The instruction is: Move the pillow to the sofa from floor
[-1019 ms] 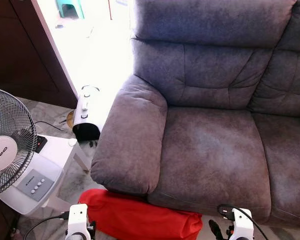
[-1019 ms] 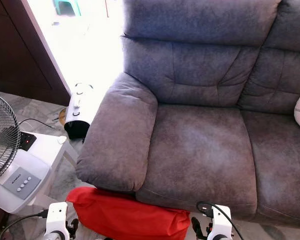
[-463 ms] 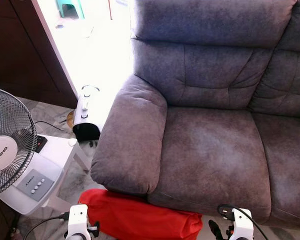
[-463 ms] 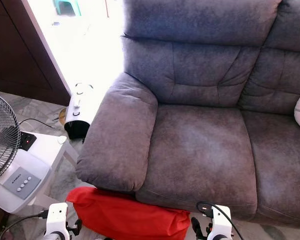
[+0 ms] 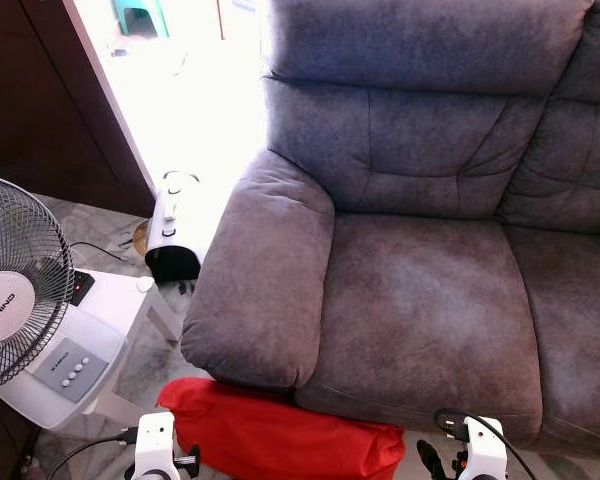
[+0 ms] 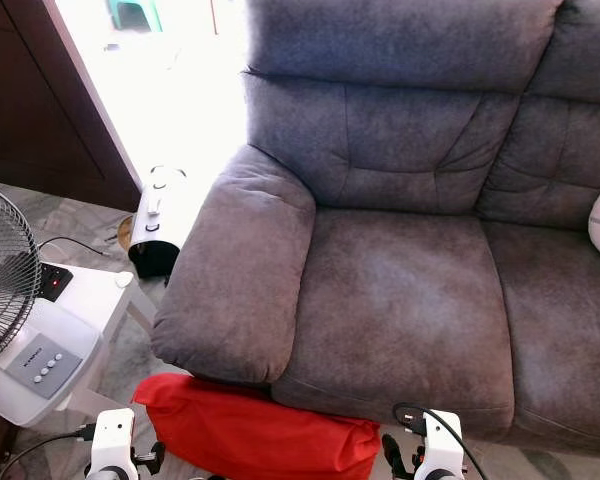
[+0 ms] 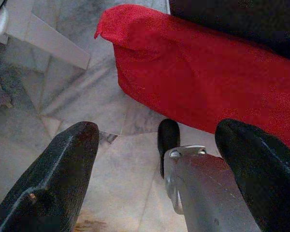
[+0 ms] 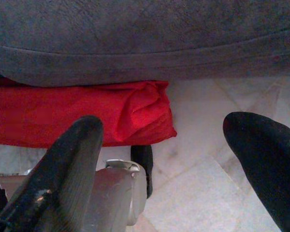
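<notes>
Beside the floor-bound red pillow (image 7: 203, 77), left gripper (image 7: 157, 145) and right gripper (image 8: 174, 145) seemingly low, fingers (image 8: 266, 159) spread wide, empty

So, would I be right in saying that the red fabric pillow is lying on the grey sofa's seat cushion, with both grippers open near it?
Not quite: the red fabric pillow is lying on the marble floor, against the front base of the grey sofa, as the left eye view shows. The rest holds: the left gripper and right gripper are both open near it.

L and R arms held low, wrists forward. L gripper (image 7: 157, 140): fingers (image 7: 63, 169) spread wide, holding nothing. R gripper (image 8: 169, 145): fingers (image 8: 72, 159) likewise apart, unloaded.
</notes>
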Tool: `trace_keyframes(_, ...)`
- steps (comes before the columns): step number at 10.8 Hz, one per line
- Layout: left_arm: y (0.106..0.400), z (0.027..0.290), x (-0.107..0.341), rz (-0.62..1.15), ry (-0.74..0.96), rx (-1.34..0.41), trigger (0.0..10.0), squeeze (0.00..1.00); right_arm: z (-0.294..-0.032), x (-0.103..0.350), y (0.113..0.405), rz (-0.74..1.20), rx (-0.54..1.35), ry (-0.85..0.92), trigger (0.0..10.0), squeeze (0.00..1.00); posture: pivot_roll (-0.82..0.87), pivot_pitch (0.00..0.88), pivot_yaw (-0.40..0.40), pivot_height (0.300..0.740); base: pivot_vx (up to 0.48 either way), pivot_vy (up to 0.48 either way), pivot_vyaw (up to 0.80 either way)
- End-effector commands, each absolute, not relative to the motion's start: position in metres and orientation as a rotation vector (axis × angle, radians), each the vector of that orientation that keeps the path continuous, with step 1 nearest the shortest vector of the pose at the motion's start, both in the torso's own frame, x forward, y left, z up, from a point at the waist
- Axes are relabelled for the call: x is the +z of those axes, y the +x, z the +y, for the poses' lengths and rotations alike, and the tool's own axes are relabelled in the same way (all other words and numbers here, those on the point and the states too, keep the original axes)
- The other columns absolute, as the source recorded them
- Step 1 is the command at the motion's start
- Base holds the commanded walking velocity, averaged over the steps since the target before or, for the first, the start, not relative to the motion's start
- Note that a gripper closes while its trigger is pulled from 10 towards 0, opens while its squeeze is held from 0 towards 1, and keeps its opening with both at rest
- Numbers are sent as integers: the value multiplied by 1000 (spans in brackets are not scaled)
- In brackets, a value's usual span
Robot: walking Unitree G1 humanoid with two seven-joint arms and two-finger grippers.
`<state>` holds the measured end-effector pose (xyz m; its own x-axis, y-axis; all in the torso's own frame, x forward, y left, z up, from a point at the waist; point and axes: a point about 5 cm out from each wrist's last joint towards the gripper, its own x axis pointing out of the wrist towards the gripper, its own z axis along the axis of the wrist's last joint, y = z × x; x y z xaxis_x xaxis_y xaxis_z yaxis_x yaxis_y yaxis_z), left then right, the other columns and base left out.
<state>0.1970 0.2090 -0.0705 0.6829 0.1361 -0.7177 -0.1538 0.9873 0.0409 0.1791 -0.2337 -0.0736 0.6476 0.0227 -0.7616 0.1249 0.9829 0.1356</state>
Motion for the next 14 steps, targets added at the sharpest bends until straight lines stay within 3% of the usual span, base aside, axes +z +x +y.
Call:
trace_keyframes(1, 188, 210, -76, 842, -37, 185, 10000, 1000, -235, -78, 170, 893, -77, 196, 10000, 1000, 66, 178, -10, 740, 0, 0, 0)
trace_keyframes(2, 188, 211, -76, 841, -28, 192, 10000, 1000, -236, -78, 171, 895, -78, 188, 10000, 1000, 66, 178, -10, 740, 0, 0, 0)
trace_keyframes(3, 189, 212, -75, 838, -27, 205, 10000, 0, -236, -77, 171, 898, -78, 180, 10000, 0, 66, 178, -9, 740, 0, 0, 0)
trace_keyframes(10, 189, 214, -75, 848, -14, 217, 10000, 0, -236, -78, 170, 899, -98, 188, 10000, 0, 68, 178, -7, 740, 0, 121, 0)
trace_keyframes(12, 189, 214, -75, 849, -11, 214, 10000, 0, -236, -78, 171, 887, -100, 198, 10000, 0, 69, 172, -4, 740, 0, 0, -706)
trace_keyframes(14, 191, 214, -74, 844, -3, 203, 10000, 0, -236, -77, 171, 880, -100, 195, 10000, 0, 70, 166, -3, 740, 0, 0, 0)
